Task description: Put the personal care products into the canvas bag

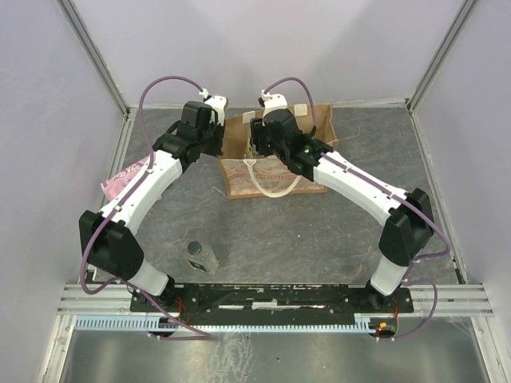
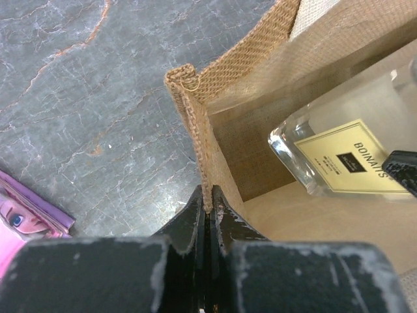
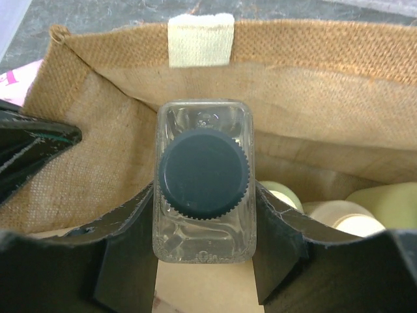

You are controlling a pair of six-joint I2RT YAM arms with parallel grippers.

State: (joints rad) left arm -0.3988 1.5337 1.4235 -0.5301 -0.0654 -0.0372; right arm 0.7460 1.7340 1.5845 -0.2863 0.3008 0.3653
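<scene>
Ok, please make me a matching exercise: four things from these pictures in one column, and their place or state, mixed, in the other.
1 left gripper
2 right gripper
3 packet
4 yellow bottles

A inside the bag
B pinching the bag rim
C on the table, left of the bag
D holding a clear bottle

Pairs: 1-B, 2-D, 3-C, 4-A

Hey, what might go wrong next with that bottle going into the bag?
1. The left gripper pinches only the thin rim of the canvas bag; if it slips, the wall may sag against the clear bottle.
2. The right gripper holds that bottle over pale yellow bottles lying in the bag; released here, it may knock them.
</scene>
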